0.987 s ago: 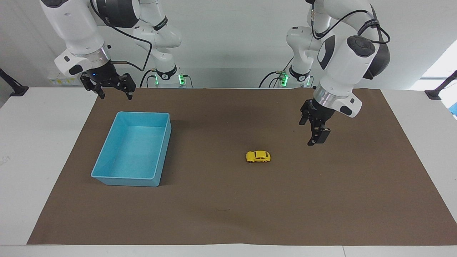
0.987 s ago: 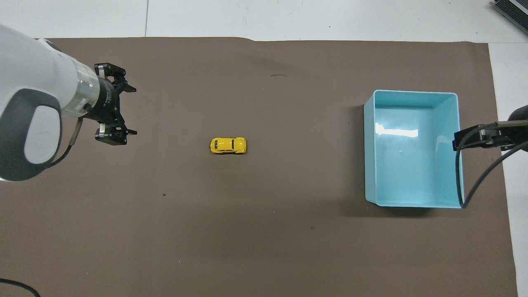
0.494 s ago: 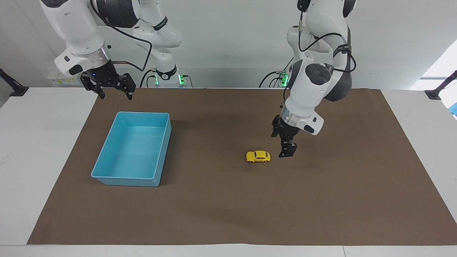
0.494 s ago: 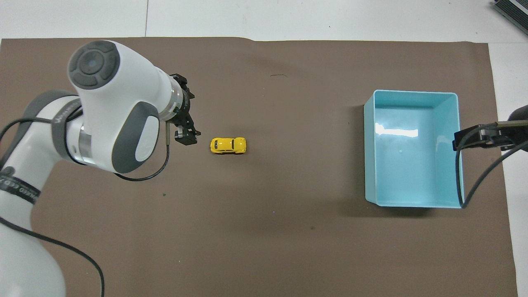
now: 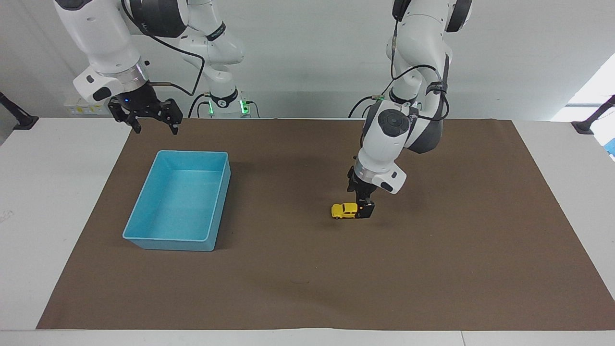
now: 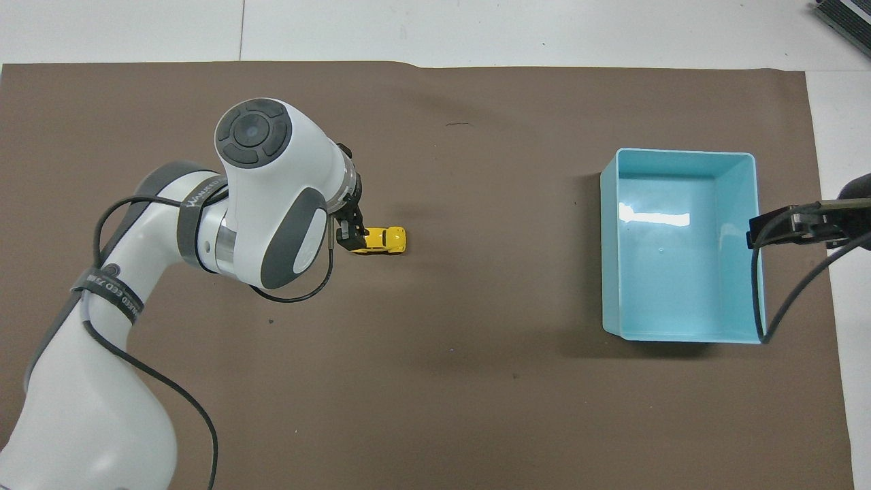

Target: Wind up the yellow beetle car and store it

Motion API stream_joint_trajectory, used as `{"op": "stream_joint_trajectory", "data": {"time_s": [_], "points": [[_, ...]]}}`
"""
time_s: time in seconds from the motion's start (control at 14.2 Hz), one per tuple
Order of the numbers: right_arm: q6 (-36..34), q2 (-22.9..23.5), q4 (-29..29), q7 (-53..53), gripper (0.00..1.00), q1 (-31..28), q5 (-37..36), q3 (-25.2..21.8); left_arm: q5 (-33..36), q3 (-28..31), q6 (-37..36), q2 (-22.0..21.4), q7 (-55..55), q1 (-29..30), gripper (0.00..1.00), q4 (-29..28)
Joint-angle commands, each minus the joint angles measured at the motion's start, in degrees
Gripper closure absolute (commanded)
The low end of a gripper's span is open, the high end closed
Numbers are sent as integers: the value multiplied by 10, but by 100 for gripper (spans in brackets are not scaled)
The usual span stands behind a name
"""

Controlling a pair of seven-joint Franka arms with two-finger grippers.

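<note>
The yellow beetle car (image 5: 343,210) stands on the brown mat near the table's middle; it also shows in the overhead view (image 6: 385,238). My left gripper (image 5: 366,211) is low in the air over the car's end toward the left arm's end of the table, and it covers that end. In the overhead view the left gripper (image 6: 350,239) sits partly under its own wrist. My right gripper (image 5: 155,126) is open and empty. It waits in the air over the mat's edge, on the robots' side of the blue tray (image 5: 192,153).
The blue tray (image 6: 680,154) is empty and stands toward the right arm's end of the table. The brown mat (image 5: 298,278) covers most of the white table. A cable of the right arm (image 6: 782,299) hangs over the tray's edge in the overhead view.
My left gripper has come across from the left arm's end of the table and down to low over the car's end. The car, the tray and the right arm have not moved.
</note>
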Motion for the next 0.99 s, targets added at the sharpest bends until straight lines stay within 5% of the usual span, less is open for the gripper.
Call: {"op": "stream_joint_trajectory", "data": {"time_s": [0.0,0.56,0.63,0.78,0.92], "points": [[-6,0,1,7,0,-4,10,2,-10,10,25,-5,-14,-11,0,-25],[-6,0,1,7,0,-4,10,2,-3,13,60,24,-46,-29,0,-52],[-6,0,1,7,0,-4,10,2,-2,13,60,23,-45,-30,11,-53],[-6,0,1,7,0,-4,10,2,0,12,61,24,-33,-29,78,-52],[-6,0,1,7,0,-4,10,2,-1,11,59,23,-15,-29,92,-52]]}}
